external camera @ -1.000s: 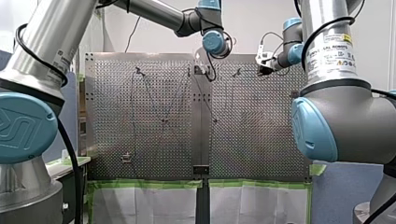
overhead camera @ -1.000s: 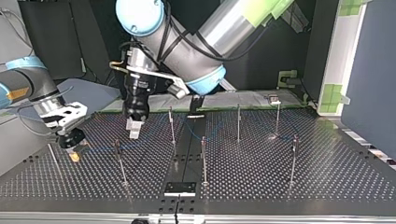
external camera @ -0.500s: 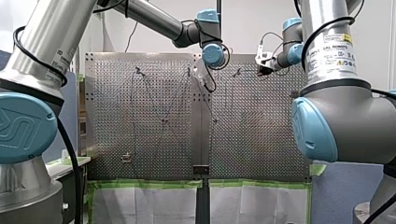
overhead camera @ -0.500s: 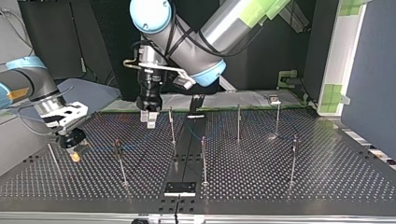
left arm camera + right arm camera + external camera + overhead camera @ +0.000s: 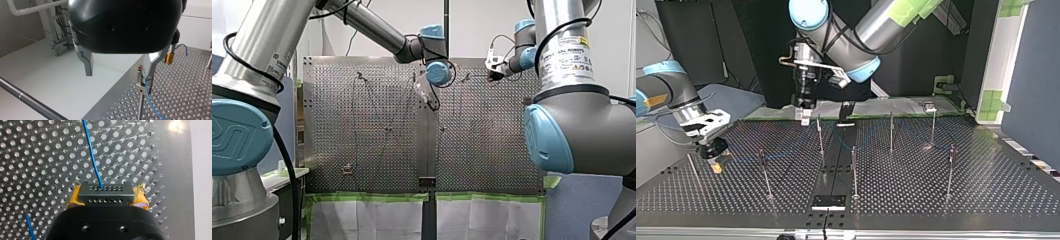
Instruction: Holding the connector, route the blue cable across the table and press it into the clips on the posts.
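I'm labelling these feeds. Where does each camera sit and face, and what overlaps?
Front view: behind and above the arms, over the table; my left arm, my right arm.
Top view: across the table, facing them; my left gripper, my right gripper show.
Left wrist view: on my left wrist; open jaws, post, blue cable.
Right wrist view: on my right wrist, facing the table; jaws clamp the connector.
Shared: top and left wrist views show my right gripper.

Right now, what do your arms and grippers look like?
Both arms are silver tubes with pale blue joint caps and black cables. My left arm wears green tape; my right arm carries a white label with yellow warning signs. My left gripper is black with metal fingers; my right gripper is black with yellow pads.
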Available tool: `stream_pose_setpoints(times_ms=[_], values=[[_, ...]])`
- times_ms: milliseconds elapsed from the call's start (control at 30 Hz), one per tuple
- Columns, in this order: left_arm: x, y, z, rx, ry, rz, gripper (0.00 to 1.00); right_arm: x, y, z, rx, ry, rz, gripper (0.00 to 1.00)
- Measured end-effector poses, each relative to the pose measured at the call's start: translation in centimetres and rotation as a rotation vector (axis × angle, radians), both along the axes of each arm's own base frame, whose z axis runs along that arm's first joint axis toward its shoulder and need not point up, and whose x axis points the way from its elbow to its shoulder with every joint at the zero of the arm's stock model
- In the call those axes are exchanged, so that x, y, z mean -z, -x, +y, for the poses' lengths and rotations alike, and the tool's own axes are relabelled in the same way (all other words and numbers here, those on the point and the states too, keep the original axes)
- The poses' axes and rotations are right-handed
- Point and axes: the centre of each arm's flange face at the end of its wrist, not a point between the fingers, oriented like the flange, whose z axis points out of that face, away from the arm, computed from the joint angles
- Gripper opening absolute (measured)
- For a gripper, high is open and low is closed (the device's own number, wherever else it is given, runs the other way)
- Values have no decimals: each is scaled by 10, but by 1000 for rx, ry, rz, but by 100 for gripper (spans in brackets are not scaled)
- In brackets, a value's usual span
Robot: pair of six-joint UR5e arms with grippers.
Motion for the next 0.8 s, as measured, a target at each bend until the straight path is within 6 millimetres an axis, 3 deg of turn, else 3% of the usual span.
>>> stream_pose_setpoints(times_ms=[800], values=[[68,18,23,-8,-1,0,100,1,0,0,4,-3,1,0]])
